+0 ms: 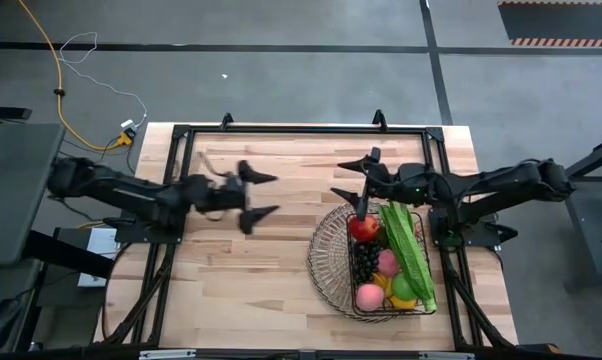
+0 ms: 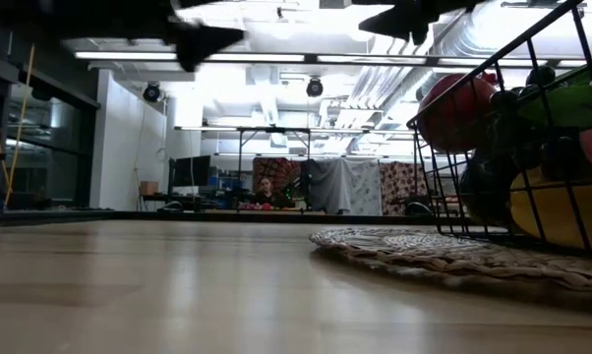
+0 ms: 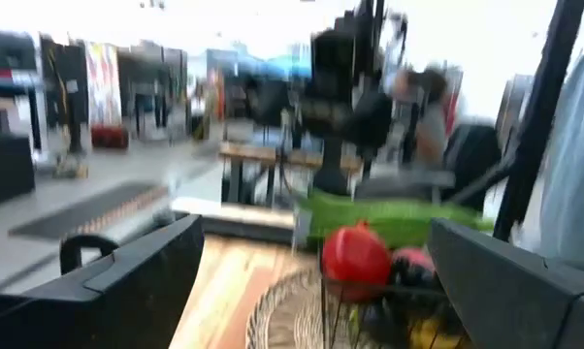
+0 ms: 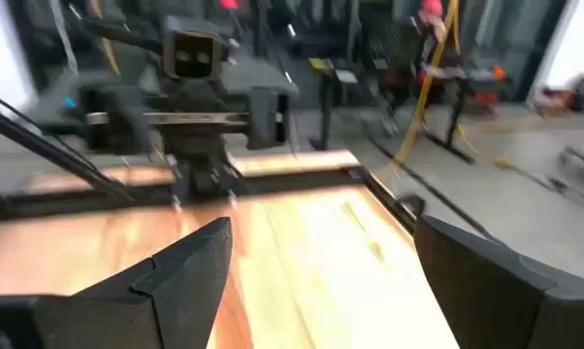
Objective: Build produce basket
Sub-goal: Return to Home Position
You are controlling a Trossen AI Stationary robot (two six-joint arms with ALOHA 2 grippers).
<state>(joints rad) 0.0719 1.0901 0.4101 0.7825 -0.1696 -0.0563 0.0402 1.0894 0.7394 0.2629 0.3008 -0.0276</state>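
Roughly, left to right in the overhead frame. Left hand (image 1: 275, 194) sits left of centre above bare tabletop (image 1: 231, 290), fingers spread wide, nothing between them. It is well apart from the basket. Its wrist view agrees: the two fingers stand at the frame's lower corners with open space between.

Right hand (image 1: 337, 179) is centre-right, fingers likewise apart and empty, tips pointing toward the left hand across a gap of bare wood. It hangs just beside the upper edge of the basket (image 1: 321, 262). Its height above the rim is hard to judge from straight overhead; probably clear.

Basket rests in the lower right of the frame, with the produce loaded in its mesh centre:
- red fruit (image 1: 363, 228) at the top
- dark grapes (image 1: 364, 262) below it
- pink peach (image 1: 369, 296) lower down
- long green stalks (image 1: 406, 250) along the right side, reaching up toward the right arm's wrist

No produce seen loose on the tabletop. Loading looks finished, only the retreat left.

Risks, as judged:
- Right arm pulling back low could brush the green stalks or snag a finger on the wire rim, dragging or tipping the basket and spilling fruit.
- Either hand swinging inward could strike the other, since the tips face each other.
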